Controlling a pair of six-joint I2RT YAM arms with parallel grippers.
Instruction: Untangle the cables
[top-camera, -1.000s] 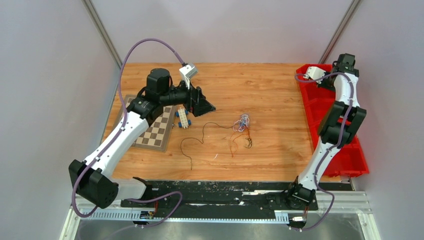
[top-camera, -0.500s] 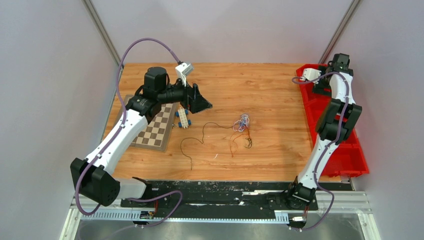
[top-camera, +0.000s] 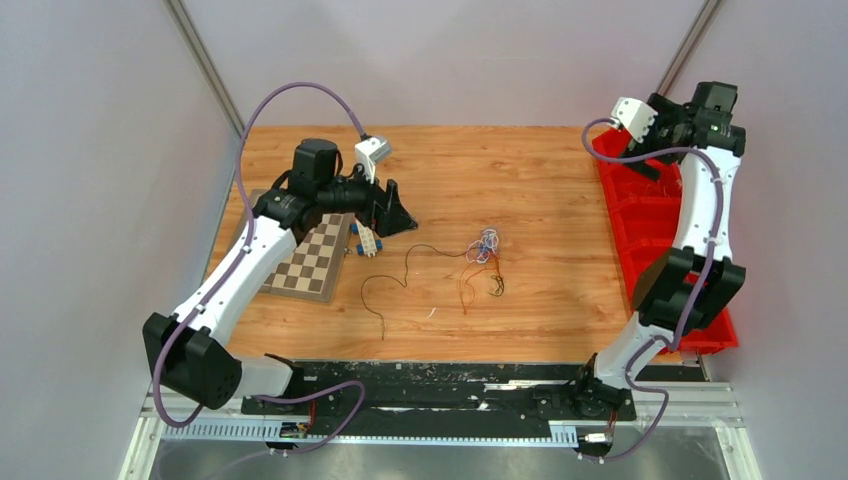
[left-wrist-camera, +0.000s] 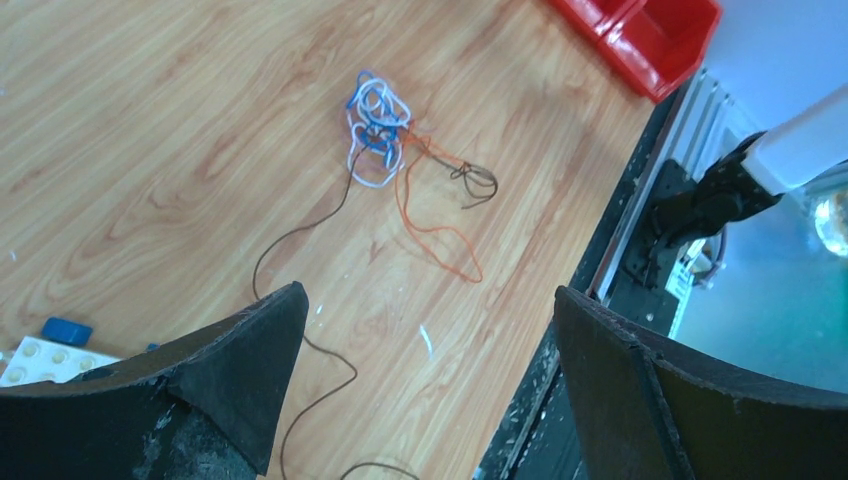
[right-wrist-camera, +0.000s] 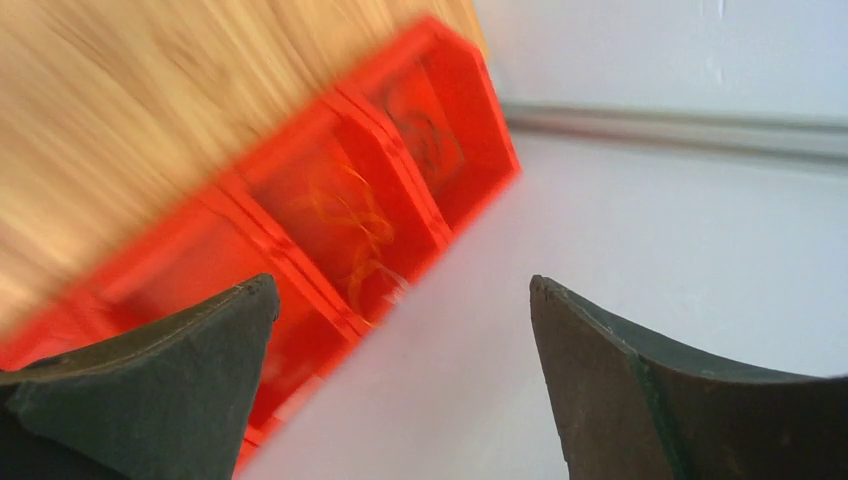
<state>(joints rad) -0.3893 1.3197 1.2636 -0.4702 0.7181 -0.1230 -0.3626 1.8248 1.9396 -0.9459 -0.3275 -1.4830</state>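
Observation:
The cables (top-camera: 484, 244) lie mid-table as a small white and blue knot, with an orange strand (top-camera: 466, 286) and a long dark strand (top-camera: 386, 284) trailing toward the front. In the left wrist view the knot (left-wrist-camera: 375, 125), the orange strand (left-wrist-camera: 440, 236) and the dark strand (left-wrist-camera: 300, 230) show ahead of my fingers. My left gripper (top-camera: 400, 216) (left-wrist-camera: 428, 295) hovers open to the left of the cables, holding nothing. Over the far end of the red bin (top-camera: 650, 222), my right gripper (top-camera: 660, 142) (right-wrist-camera: 402, 285) stands open and empty.
A chessboard (top-camera: 310, 260) lies at the left with a white block and blue pieces (top-camera: 366, 240) beside it. Blurred loose orange strands (right-wrist-camera: 352, 218) and dark strands (right-wrist-camera: 432, 138) lie in the red bin (right-wrist-camera: 270, 190). Grey walls close in the table.
My right gripper has opened, and its arm has lifted higher over the bin's far end. My left arm has drawn slightly back to the left. The cables have not moved.

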